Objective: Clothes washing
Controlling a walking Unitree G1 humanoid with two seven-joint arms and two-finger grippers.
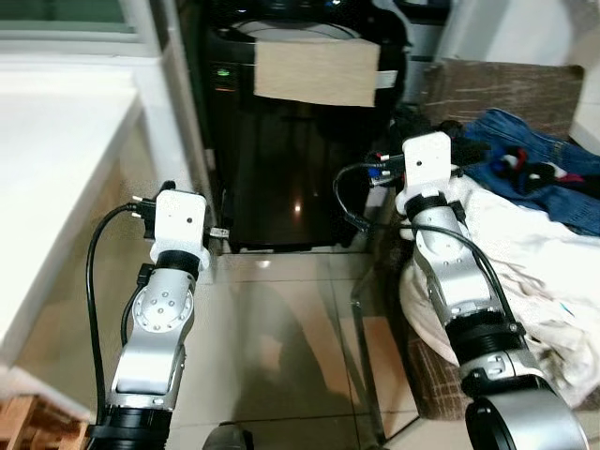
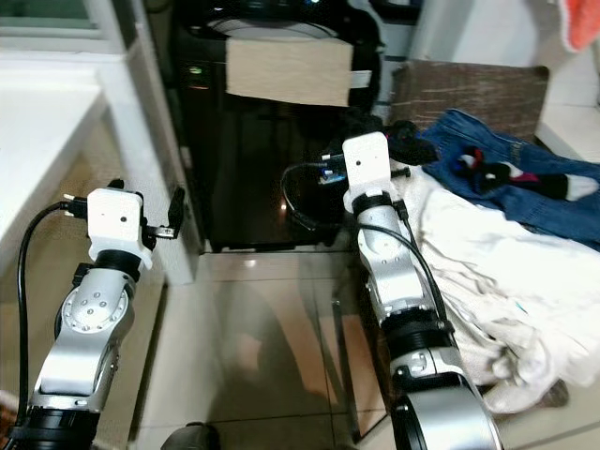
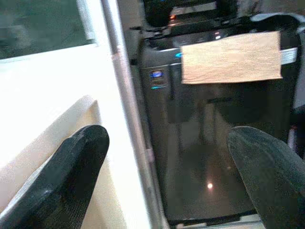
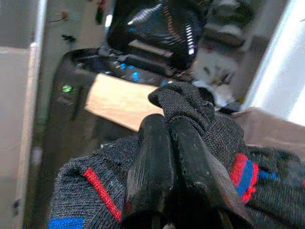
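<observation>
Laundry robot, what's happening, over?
Right gripper fingers shut on dark grey knit garment with red and blue stripes. Left gripper open, idle. Black washing machine ahead, path unobstructed.

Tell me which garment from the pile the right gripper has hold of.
The dark knit garment with red and blue stripes: the right gripper is shut on it. The blue jeans and white clothes lie loose in the pile.
</observation>
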